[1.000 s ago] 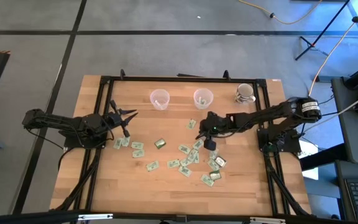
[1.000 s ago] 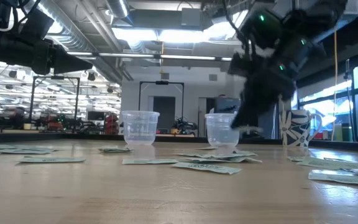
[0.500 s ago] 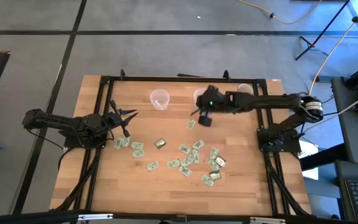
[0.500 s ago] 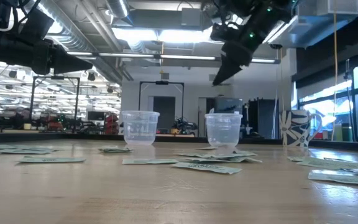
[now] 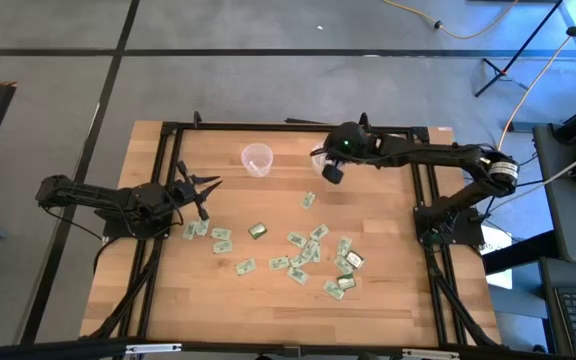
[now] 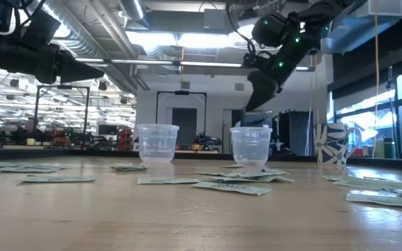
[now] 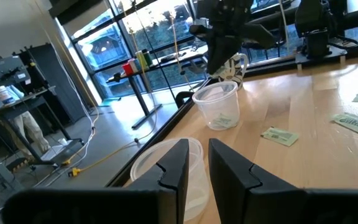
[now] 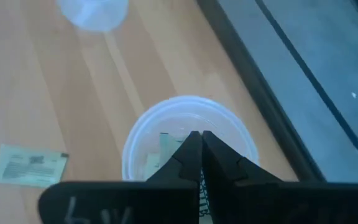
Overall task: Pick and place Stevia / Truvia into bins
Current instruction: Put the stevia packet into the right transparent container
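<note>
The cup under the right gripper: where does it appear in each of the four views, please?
High view: the cup is mostly covered by the right gripper, near the table's far edge.
Low view: centre, under that gripper.
Left wrist view: the farther cup.
Right wrist view: centre, beyond the fingertips.
Shared landmark: the second cup.

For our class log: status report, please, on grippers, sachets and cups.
Right gripper shut on a sachet, above the right cup. Left gripper idle at table's left edge. Nothing blocking.
</note>
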You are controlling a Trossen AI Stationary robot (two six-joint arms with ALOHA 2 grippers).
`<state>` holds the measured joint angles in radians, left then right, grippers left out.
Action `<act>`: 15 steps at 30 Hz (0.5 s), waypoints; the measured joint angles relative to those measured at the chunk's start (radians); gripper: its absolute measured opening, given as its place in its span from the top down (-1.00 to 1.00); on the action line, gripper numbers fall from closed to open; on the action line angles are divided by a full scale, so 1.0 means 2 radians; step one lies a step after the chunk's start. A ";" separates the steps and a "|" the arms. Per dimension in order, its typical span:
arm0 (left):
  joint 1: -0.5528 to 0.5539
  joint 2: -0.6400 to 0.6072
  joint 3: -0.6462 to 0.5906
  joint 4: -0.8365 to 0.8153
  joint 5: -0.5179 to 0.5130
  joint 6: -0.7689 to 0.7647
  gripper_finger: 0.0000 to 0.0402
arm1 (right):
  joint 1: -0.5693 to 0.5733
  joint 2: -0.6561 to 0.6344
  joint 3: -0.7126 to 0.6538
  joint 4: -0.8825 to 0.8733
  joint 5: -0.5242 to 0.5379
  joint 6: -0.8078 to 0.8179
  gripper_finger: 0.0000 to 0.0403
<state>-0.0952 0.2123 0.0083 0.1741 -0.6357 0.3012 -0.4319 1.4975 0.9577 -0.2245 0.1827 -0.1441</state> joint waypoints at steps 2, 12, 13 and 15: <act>0.000 0.000 0.000 0.000 0.000 0.000 0.72 | 0.000 0.000 -0.016 0.043 0.000 0.000 0.95; 0.000 0.000 0.000 0.000 0.000 0.000 0.72 | 0.000 0.000 -0.096 0.189 0.000 0.002 0.95; 0.000 0.000 0.000 0.000 0.000 0.000 0.72 | 0.000 0.000 -0.104 0.202 0.000 0.003 0.95; 0.000 0.000 0.000 0.000 0.000 0.000 0.72 | 0.000 0.000 -0.118 0.216 0.000 0.004 0.95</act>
<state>-0.0952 0.2123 0.0082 0.1741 -0.6357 0.3012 -0.4320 1.4971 0.7226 0.2078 0.1818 -0.1368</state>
